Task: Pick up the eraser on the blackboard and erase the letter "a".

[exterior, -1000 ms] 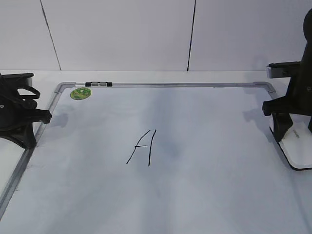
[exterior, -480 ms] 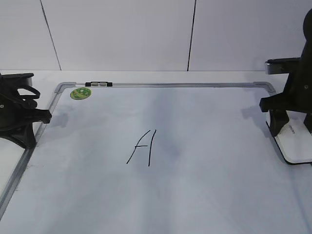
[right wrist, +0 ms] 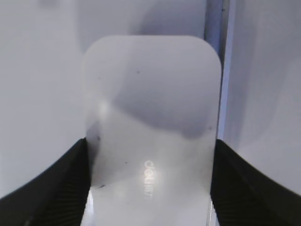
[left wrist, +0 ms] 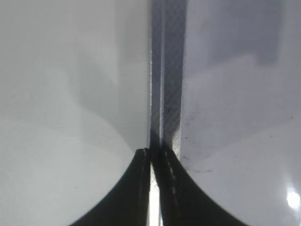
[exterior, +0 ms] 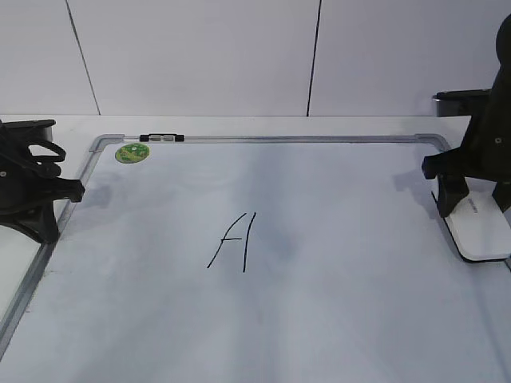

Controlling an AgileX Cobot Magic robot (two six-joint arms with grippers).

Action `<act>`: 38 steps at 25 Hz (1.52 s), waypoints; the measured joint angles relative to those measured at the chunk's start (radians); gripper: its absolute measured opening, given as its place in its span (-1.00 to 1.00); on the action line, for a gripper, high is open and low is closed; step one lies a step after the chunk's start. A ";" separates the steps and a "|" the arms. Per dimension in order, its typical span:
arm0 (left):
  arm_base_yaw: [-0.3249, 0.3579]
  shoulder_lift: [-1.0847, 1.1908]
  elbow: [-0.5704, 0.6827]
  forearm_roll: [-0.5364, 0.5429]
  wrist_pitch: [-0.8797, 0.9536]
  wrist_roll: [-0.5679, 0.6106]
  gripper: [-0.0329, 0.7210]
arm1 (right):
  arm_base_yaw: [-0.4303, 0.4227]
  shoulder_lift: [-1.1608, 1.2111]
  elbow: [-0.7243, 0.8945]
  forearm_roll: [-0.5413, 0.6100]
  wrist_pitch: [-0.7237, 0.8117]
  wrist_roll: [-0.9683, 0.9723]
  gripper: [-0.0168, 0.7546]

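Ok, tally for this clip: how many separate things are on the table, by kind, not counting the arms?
Large white dry-erase blackboard with silver-grey frame: 1
Flat white eraser with black base: 1
Round green sticker: 1
Small black-and-white clip on the frame: 1
Black marker letter, slanted capital "A": a mark, not counted
Total: 4
No lowercase "a" is visible.

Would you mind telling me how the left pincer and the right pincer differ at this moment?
The left pincer is shut with its tips nearly together and nothing between them; the right pincer is spread wide, straddling the eraser. The left sits over the blackboard's left frame; the right sits by the right edge of the blackboard. Both are black.
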 joint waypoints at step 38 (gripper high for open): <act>0.000 0.000 0.000 -0.002 0.000 0.000 -0.87 | 0.000 0.049 0.001 -0.007 0.002 0.002 0.72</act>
